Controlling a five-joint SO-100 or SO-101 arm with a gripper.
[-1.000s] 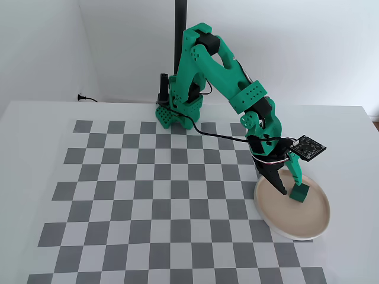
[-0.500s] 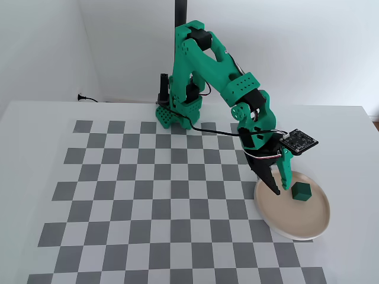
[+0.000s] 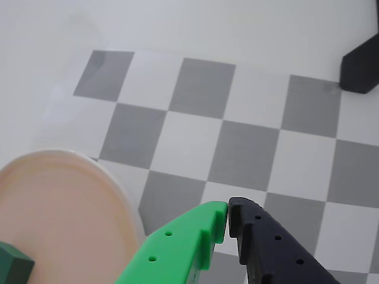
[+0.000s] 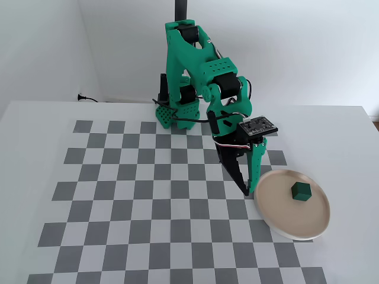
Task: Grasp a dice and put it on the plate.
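Dark green dice (image 4: 301, 191) resting on beige plate (image 4: 278, 216) at the checkered bench's (image 4: 118, 201) four o'clock, just right of plate centre, end effector (image 4: 248, 191) fingertips pressed together, empty, above checkerboard at plate's nine o'clock rim, fixed view.

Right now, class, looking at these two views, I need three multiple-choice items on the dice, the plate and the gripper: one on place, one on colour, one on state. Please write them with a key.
1. Where is the dice?
A. on the plate
B. on a grey square
C. between the gripper fingers

2. What colour is the dice?
A. red
B. dark green
C. white

3. How is the gripper in the fixed view?
A. shut on the dice
B. wide open above the plate
C. shut, holding nothing

Key: 1 A, it sits inside the rim; 2 B, both views show it dark green; 3 C, the wrist view shows its tips meeting beside the plate.
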